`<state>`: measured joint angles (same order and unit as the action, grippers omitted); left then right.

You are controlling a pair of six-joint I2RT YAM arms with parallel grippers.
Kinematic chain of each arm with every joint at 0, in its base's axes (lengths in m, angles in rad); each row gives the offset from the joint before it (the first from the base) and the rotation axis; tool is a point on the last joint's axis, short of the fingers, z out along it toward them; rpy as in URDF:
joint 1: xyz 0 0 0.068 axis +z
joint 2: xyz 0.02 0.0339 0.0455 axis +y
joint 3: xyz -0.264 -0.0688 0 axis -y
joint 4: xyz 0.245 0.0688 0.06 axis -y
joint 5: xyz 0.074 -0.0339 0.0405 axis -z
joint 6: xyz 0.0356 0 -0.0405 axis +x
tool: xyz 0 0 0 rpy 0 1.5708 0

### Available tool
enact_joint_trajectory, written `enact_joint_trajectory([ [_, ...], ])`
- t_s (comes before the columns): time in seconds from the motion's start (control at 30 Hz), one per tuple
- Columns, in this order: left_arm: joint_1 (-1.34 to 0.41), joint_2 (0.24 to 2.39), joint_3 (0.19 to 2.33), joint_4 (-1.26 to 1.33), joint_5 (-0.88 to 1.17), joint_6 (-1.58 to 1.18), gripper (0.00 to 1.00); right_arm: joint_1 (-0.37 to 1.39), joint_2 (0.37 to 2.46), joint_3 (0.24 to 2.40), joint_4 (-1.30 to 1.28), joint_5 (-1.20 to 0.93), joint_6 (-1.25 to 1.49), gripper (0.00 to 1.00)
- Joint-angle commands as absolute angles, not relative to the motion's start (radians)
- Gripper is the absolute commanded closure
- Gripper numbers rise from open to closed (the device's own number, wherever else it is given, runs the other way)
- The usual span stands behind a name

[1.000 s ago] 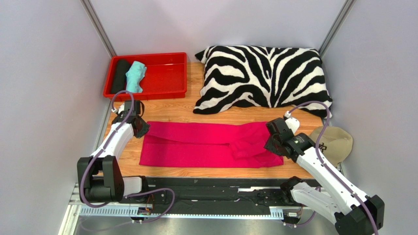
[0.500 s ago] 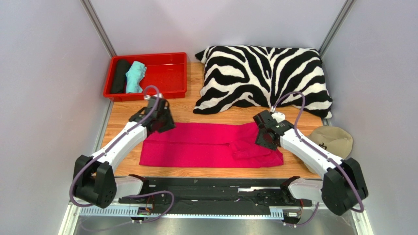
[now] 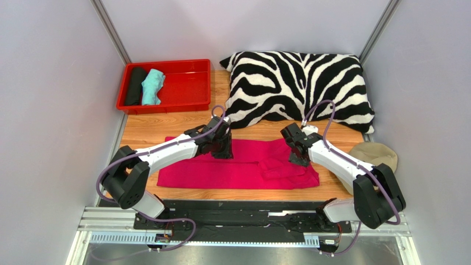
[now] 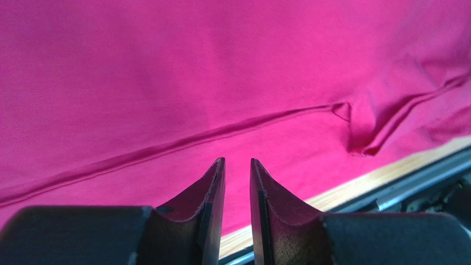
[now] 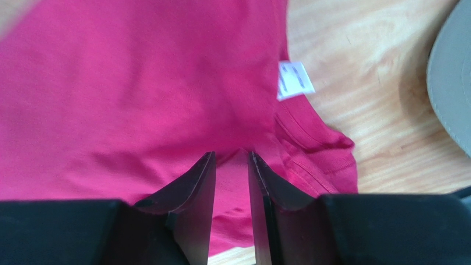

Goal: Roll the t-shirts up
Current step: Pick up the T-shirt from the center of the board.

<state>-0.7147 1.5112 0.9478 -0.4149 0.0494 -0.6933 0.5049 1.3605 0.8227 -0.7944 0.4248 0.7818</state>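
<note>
Jaws slightly parted, left pincer (image 4: 237,160) and right pincer (image 5: 230,154) hang over magenta t-shirt (image 3: 243,165).

The t-shirt (image 3: 237,172) lies before the pillow (image 3: 298,83), cap (image 3: 381,155) right, rolls (image 3: 152,87) in tray (image 3: 190,83) behind-left.

you get bright, even light in the top view, with only soft shadows. your right wrist view blurs the pink t-shirt (image 5: 110,83); the left wrist view is sharper.
</note>
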Motion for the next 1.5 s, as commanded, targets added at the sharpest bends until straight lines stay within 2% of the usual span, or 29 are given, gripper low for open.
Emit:
enact_joint_trajectory([
  [0.0,-0.744,1.537,1.006,-0.331,0.124,-0.721,0.69,0.5,1.287,0.749,-0.816,0.396,0.828,0.69],
  [0.27,-0.859,1.621,1.06,-0.262,0.207,-0.706,0.57,0.502,1.096,0.672,-0.893,0.313,0.877,0.76],
  [0.5,-0.972,1.706,1.104,-0.18,0.252,-0.706,0.56,0.5,0.898,0.707,-1.012,0.379,0.937,0.78],
  [0.6,-1.005,1.756,1.141,-0.181,0.244,-0.71,0.56,0.5,0.845,0.706,-1.006,0.426,0.951,0.73],
  [0.77,-1.031,1.81,1.18,-0.198,0.227,-0.704,0.56,0.5,0.891,0.742,-1.003,0.443,0.925,0.66],
  [1.47,-1.06,1.864,1.177,-0.261,0.132,-0.732,0.6,0.486,0.962,0.742,-0.928,0.431,0.884,0.65],
])
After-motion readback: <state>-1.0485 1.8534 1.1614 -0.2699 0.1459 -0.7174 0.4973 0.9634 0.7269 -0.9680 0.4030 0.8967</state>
